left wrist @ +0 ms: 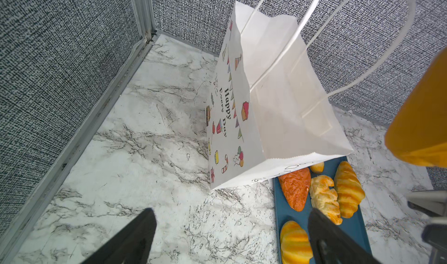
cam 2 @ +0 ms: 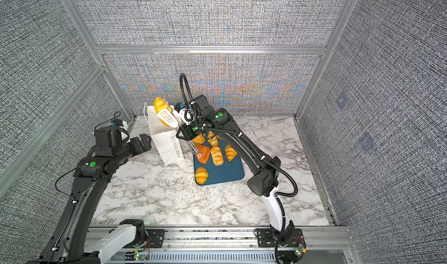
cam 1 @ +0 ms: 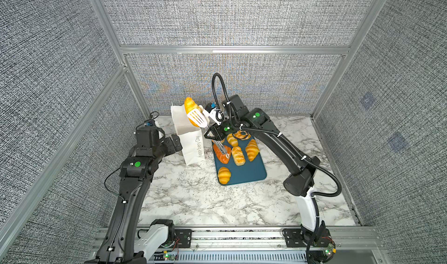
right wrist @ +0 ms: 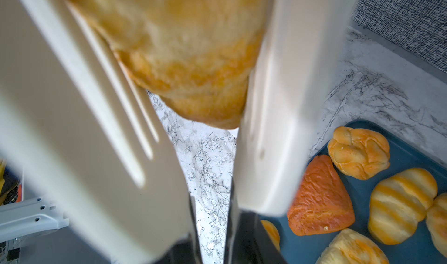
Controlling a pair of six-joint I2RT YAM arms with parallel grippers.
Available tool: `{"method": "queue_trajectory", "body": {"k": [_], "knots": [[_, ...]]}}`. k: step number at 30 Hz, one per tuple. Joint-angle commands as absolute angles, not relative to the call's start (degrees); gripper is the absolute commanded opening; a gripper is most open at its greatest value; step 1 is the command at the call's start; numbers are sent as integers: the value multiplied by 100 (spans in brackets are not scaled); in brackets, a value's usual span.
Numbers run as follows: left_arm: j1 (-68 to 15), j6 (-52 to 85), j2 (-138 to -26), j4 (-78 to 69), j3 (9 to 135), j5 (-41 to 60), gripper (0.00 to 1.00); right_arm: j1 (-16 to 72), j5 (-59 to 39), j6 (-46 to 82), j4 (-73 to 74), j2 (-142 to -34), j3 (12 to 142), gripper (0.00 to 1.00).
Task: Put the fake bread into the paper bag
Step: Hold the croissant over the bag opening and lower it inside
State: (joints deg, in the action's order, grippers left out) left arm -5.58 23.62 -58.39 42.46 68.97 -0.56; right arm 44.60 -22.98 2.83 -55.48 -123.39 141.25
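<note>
The right gripper point(cam 1: 211, 132) is clamped on the white slotted tongs point(cam 1: 197, 118), which pinch one golden roll point(cam 1: 189, 105) raised at the open top of the paper bag point(cam 1: 191, 146). The bag stands just left of the dark-teal tray point(cam 1: 251, 173), where seven more pastries lie, including the reddish triangle point(cam 1: 221, 154). The left gripper point(cam 1: 176, 143) hangs with jaws spread wide, just left of the bag.

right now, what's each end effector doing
Left end effector: open, holding nothing, near the paper bag.
Right end effector: closed on the white tongs, which pinch a fake bread croissant.
</note>
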Motion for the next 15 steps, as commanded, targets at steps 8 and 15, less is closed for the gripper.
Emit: {"method": "queue_trajectory", "body": {"k": [8,15], "knots": [[-554,2460,-5888,3974,6790,243,99,4597,-2075,577,-5390,-12641,14482,33],[-555,2452,-5941,3877,6847,432,99,4623,-2059,785,-5178,-12701,14476,34]]}}
